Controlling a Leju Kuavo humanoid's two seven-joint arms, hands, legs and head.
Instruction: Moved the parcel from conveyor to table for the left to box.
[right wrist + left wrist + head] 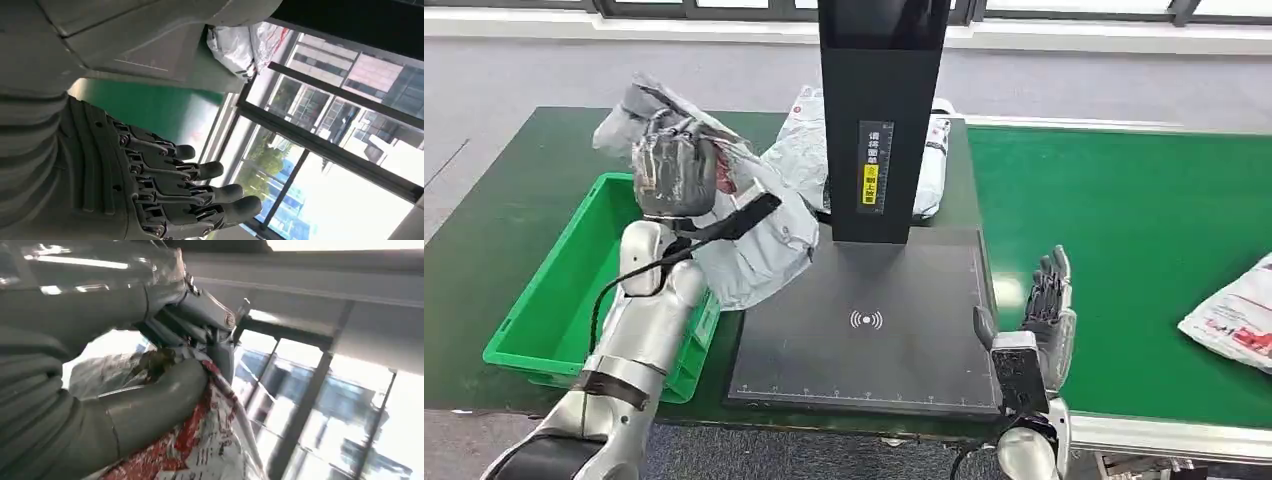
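Note:
My left hand (674,172) grips a grey plastic-wrapped parcel (769,235) with red print and holds it in the air between the green crate (544,320) and the black scanner plate (864,330). In the left wrist view the thumb (155,410) presses on the parcel (200,450). My right hand (1042,315) is open, its fingers straight, at the plate's right edge above the green conveyor (1144,230). The right wrist view has the fingers (200,192) spread with nothing in them.
A black scanner post (882,110) rises from the plate, with another white parcel (929,160) lying behind it. One more parcel (1236,315) lies on the conveyor at the far right. The crate stands on the green table (484,220) at the left.

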